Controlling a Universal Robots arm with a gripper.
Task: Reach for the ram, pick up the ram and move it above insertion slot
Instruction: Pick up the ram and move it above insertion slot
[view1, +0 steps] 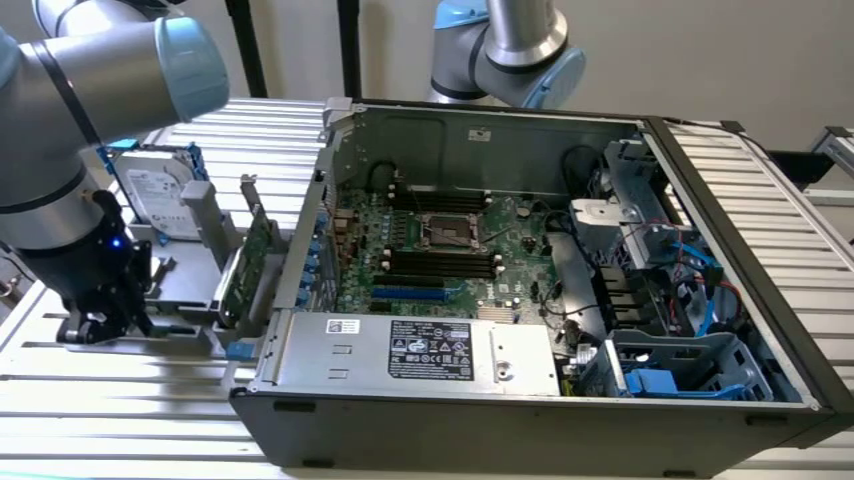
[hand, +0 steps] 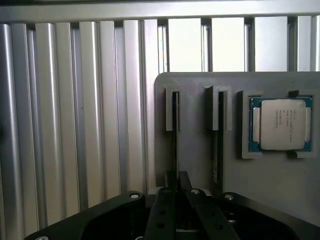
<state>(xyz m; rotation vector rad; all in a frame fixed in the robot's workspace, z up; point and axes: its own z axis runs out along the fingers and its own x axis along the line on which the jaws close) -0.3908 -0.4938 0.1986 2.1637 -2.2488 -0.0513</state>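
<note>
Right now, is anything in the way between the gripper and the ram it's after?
Nothing visible. In the wrist view the gripper sits in line with the ram, which stands on edge in a grey holder. A second stick and a processor chip lie to the side.

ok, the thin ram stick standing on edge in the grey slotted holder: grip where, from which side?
Pinch the ram stick across its flat faces at the exposed long edge, coming straight in from above. It stands on edge in a narrow slot of the grey holder, whose walls probably block a sideways approach.
</note>
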